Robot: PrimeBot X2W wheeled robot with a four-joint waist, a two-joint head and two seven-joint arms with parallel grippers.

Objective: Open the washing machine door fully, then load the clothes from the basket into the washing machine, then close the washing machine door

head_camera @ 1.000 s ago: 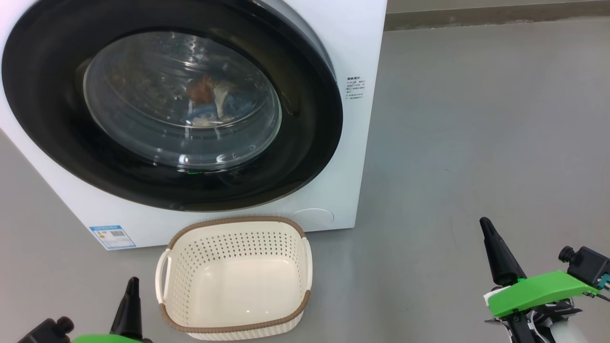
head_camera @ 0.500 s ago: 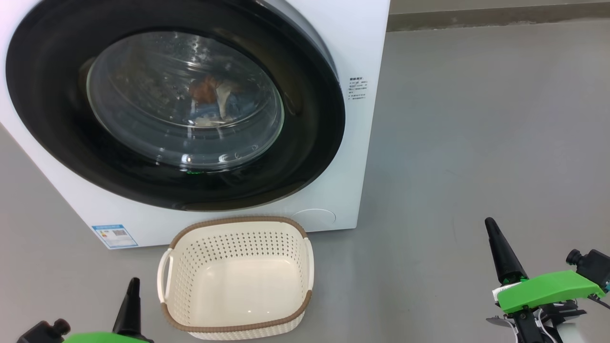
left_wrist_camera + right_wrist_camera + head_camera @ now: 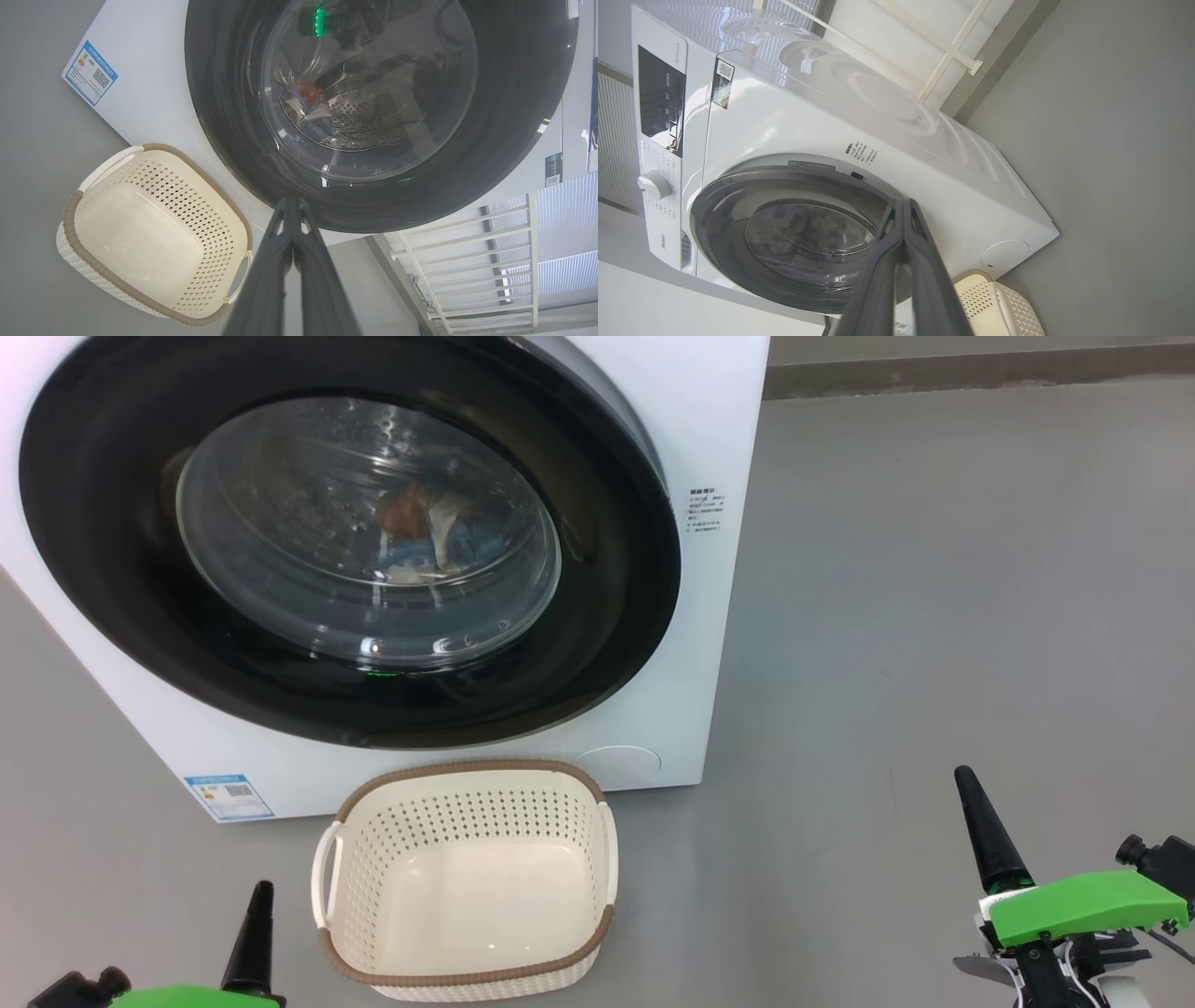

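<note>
The white washing machine [image 3: 719,429] stands ahead with its round black washing machine door [image 3: 597,644] closed flat against the front. Through the glass I make out the clothes [image 3: 420,537] inside the drum, orange, white and blue. The cream basket [image 3: 467,980] sits on the floor just in front of the machine with nothing in it. My left gripper [image 3: 261,893] is shut, low at the left beside the basket. My right gripper [image 3: 963,777] is shut too, low at the right, well away from the machine. The door [image 3: 514,140], clothes [image 3: 306,100] and basket [image 3: 154,298] also show in the left wrist view.
Bare grey floor [image 3: 934,616] stretches to the right of the machine. A blue label sticker [image 3: 229,796] marks the machine's lower left front. The control panel and dial [image 3: 654,185] show in the right wrist view, with a white railing [image 3: 467,242] behind the machine.
The whole head view has shifted slightly right, so the camera moved. Both grippers stay shut and sit about as high in the picture as before.
</note>
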